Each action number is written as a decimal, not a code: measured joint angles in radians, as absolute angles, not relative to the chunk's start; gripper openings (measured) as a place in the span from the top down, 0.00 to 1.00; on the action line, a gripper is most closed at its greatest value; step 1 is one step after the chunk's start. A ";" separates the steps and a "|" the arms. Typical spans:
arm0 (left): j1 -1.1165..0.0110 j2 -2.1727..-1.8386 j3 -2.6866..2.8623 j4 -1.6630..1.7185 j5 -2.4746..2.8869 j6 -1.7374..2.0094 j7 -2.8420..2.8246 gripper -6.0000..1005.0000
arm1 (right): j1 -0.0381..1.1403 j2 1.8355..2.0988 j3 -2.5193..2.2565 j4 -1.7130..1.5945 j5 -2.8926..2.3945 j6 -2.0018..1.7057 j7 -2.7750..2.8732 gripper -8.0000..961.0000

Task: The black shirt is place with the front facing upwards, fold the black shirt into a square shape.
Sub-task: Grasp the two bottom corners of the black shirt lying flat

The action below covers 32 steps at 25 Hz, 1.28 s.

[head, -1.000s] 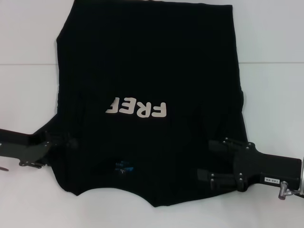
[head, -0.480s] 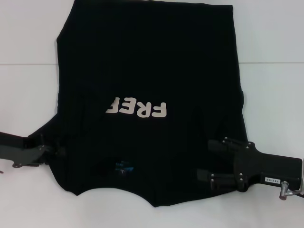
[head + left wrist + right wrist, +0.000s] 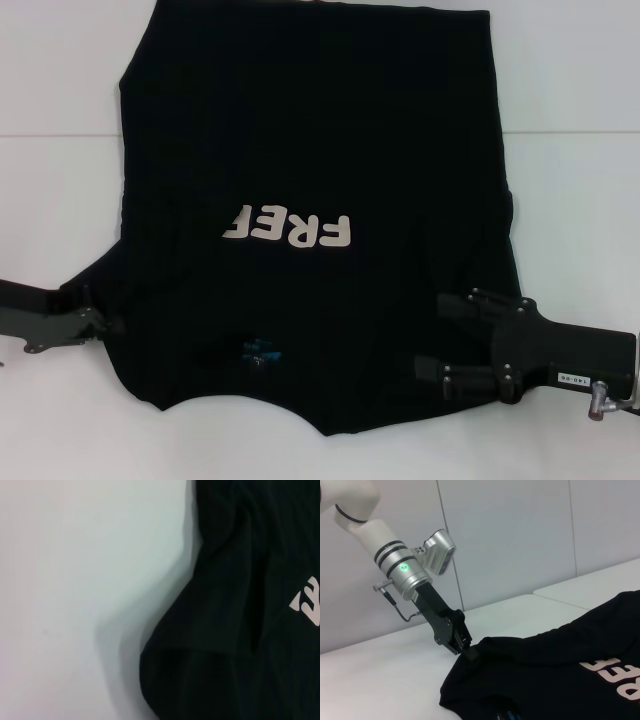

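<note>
The black shirt [image 3: 310, 200] lies spread on the white table [image 3: 60, 80], front up, with pale lettering [image 3: 289, 229] across its chest reading upside down from the head camera, so the collar end is toward the robot and the hem runs off toward the far side. A small blue neck label [image 3: 259, 351] shows near the close edge, just beside the collar opening. The cloth is mostly flat, with soft wrinkles around the 2 shoulders. The left gripper [image 3: 108, 322] sits at the shirt's left shoulder, low on the left of the head view, with its dark arm reaching in from the table's side. From the right wrist camera this left gripper [image 3: 467, 650] is seen pinching a fold of the black cloth at the sleeve corner, the fingers still closing on it and the fabric drawn up slightly into a small peak off the table. The left wrist camera shows only the curved edge of the shirt [image 3: 240, 630] against the white table [image 3: 75, 580], with a sliver of the lettering [image 3: 308, 605] at one side. The right gripper [image 3: 432, 340] lies over the shirt's right shoulder area, its 2 dark fingers [image 3: 462, 301] spread apart and pointing toward the middle of the garment, with black cloth beneath them; I cannot tell whether they touch the fabric.
</note>
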<state>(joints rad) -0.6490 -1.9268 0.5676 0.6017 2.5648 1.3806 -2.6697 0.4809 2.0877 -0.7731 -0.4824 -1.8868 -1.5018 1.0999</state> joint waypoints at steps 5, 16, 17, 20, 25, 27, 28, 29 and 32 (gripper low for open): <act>-0.648 -1.927 0.568 0.602 2.564 1.388 -2.638 0.92 | 0.481 2.088 -0.773 -0.484 -1.887 -1.502 1.105 0.02; -0.612 -1.916 0.541 0.629 2.521 1.439 -2.583 0.92 | 0.481 2.036 -0.773 -0.626 -1.919 -1.510 1.459 0.02; -0.609 -1.915 0.541 0.633 2.519 1.447 -2.577 0.92 | 0.481 2.029 -0.773 -0.649 -1.932 -1.510 1.513 0.02; -0.601 -1.914 0.536 0.645 2.507 1.469 -2.553 0.92 | 0.496 1.998 -0.777 -0.720 -1.994 -1.521 1.727 0.02; -0.596 -1.914 0.519 0.652 2.476 1.505 -2.499 0.95 | 0.568 1.944 -0.780 -0.815 -2.183 -1.565 2.090 0.03; -0.594 -1.914 0.515 0.652 2.475 1.508 -2.481 0.95 | 0.611 1.919 -0.777 -0.818 -2.277 -1.593 2.226 0.03; -0.593 -1.914 0.515 0.652 2.475 1.508 -2.474 0.95 | 0.629 1.912 -0.774 -0.817 -2.308 -1.613 2.267 0.03; -0.592 -1.914 0.514 0.653 2.475 1.508 -2.468 0.95 | 0.645 1.906 -0.771 -0.816 -2.337 -1.631 2.301 0.03; -0.591 -1.914 0.513 0.653 2.474 1.510 -2.450 0.95 | 0.688 1.902 -0.763 -0.817 -2.422 -1.675 2.400 0.03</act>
<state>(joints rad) -0.5912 -1.9143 0.5132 0.6530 2.4745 1.5104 -2.4499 0.6877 1.9020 -0.7630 -0.8174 -2.4220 -1.6750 2.3999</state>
